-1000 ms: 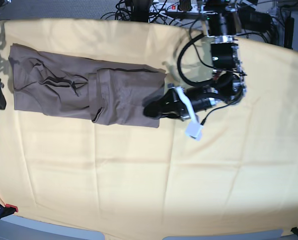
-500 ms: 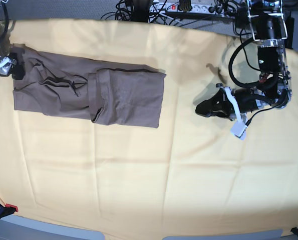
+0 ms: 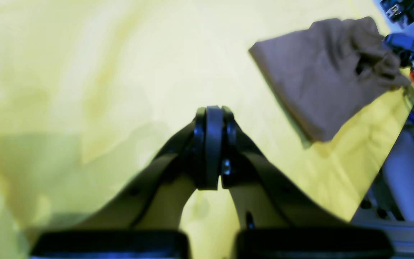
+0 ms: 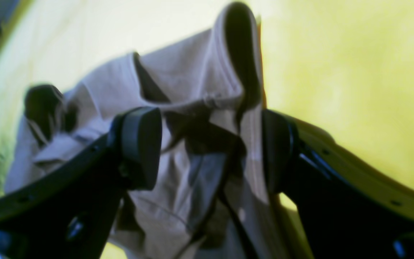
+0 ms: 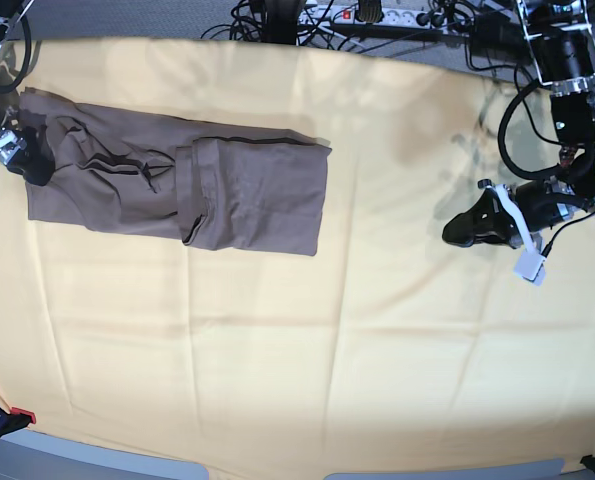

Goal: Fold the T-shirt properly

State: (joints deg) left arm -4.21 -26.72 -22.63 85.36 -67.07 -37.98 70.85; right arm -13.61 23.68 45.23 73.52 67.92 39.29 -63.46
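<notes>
The taupe T-shirt [image 5: 177, 180] lies at the back left as a long folded strip, with one end doubled over near its middle. My right gripper [image 5: 19, 152] is at the strip's far left end. In the right wrist view it [image 4: 208, 147] stands open, one finger on each side of rumpled T-shirt [image 4: 192, 82] fabric. My left gripper [image 5: 457, 230] hovers over bare cloth at the right, well away from the shirt. In the left wrist view its [image 3: 212, 151] pads are pressed together with nothing between them, and the T-shirt [image 3: 318, 79] shows far off.
A large yellow cloth [image 5: 307, 350] covers the whole table. Cables and a power strip [image 5: 377, 15] lie beyond the back edge. A red-tipped clamp [image 5: 17, 416] holds the cloth at the front left corner.
My left arm has drawn back to the right, away from the shirt's folded end, still shut. My right gripper has come onto the shirt's left end and opened wider.
</notes>
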